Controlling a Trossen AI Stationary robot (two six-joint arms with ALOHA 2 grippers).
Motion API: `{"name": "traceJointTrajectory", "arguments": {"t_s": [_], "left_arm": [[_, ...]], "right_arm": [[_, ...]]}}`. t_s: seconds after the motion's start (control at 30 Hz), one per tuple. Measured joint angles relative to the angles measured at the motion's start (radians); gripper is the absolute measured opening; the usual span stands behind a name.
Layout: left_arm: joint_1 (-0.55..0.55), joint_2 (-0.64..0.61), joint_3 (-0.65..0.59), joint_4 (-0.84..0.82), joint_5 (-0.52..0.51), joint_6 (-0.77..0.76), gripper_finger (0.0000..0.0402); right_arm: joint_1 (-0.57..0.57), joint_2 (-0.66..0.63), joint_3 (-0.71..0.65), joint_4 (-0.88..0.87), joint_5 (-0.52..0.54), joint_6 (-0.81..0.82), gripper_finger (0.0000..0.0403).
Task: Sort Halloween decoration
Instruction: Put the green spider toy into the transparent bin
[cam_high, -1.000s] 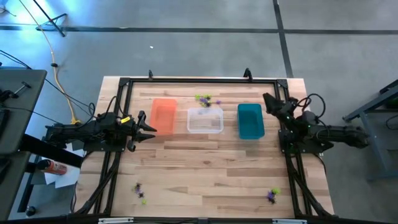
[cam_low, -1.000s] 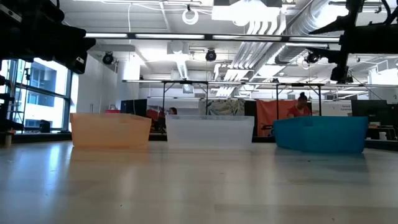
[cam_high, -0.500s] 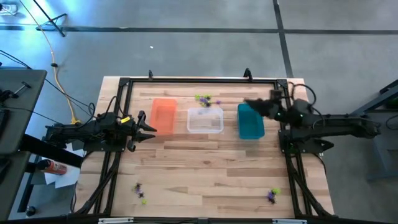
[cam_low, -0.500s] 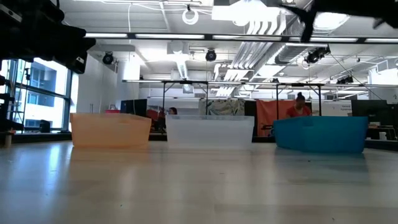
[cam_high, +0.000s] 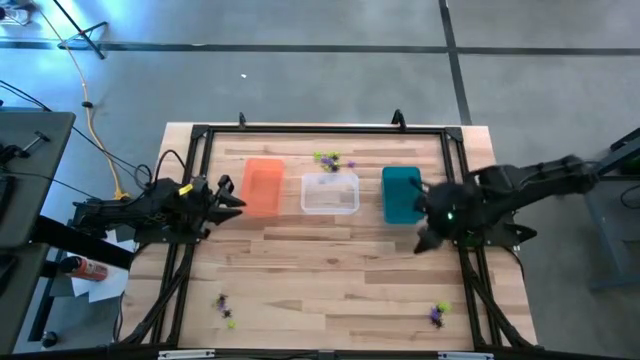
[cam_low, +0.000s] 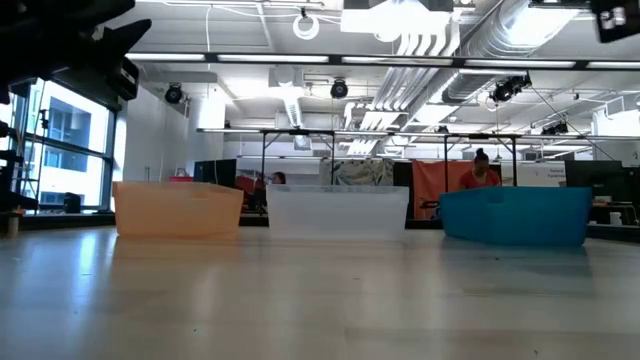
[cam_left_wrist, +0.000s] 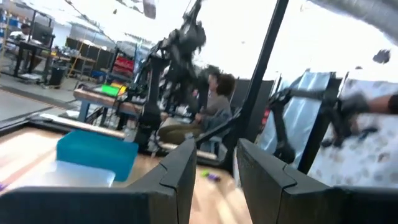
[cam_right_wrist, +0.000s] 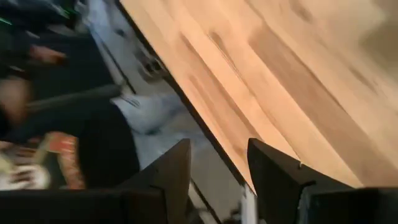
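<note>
The Halloween decoration lies in three small clusters of green, purple and black trinkets on the wooden table: one (cam_high: 328, 159) behind the clear bin, one (cam_high: 225, 308) near the front left, and one (cam_high: 438, 314) near the front right. My left gripper (cam_high: 239, 201) hovers open by the orange bin (cam_high: 263, 186), and nothing sits between its fingers (cam_left_wrist: 214, 180). My right gripper (cam_high: 421, 238) hangs open over the table just in front of the teal bin (cam_high: 401, 193). It points slantwise down and holds nothing (cam_right_wrist: 217, 174).
The orange, clear (cam_high: 330, 193) and teal bins stand in a row across the far half of the table. A black frame (cam_high: 320, 128) runs around the table. Bare wood lies between the bins and the near clusters. People sit in the room beyond (cam_low: 480, 170).
My right gripper has swung from the far right corner toward the near edge. It has tipped from pointing up to pointing slantwise down beside the teal bin. My left gripper has tipped up a little and rolled in place.
</note>
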Motion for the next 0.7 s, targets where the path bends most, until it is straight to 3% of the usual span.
{"name": "traceJointTrajectory", "arguments": {"t_s": [0.13, 0.3, 0.43, 0.7], "left_arm": [[0.000, 0.000, 0.000, 0.063, -0.030, -0.104, 0.0106], [0.000, 0.000, 0.000, 0.129, -0.163, -0.177, 0.0106], [0.000, 0.000, 0.000, 0.135, -0.285, -0.225, 0.0106], [-0.001, 0.051, 0.000, 0.136, -0.281, -0.224, 0.0106]], "right_arm": [[0.133, 0.026, -0.080, 0.034, -0.009, 0.113, 0.0156], [0.259, 0.053, -0.174, 0.096, -0.107, 0.330, 0.0156], [0.343, 0.073, -0.256, 0.185, -0.110, 0.511, 0.0156], [0.482, 0.144, -0.405, 0.494, -0.114, 0.640, 0.0156]]}}
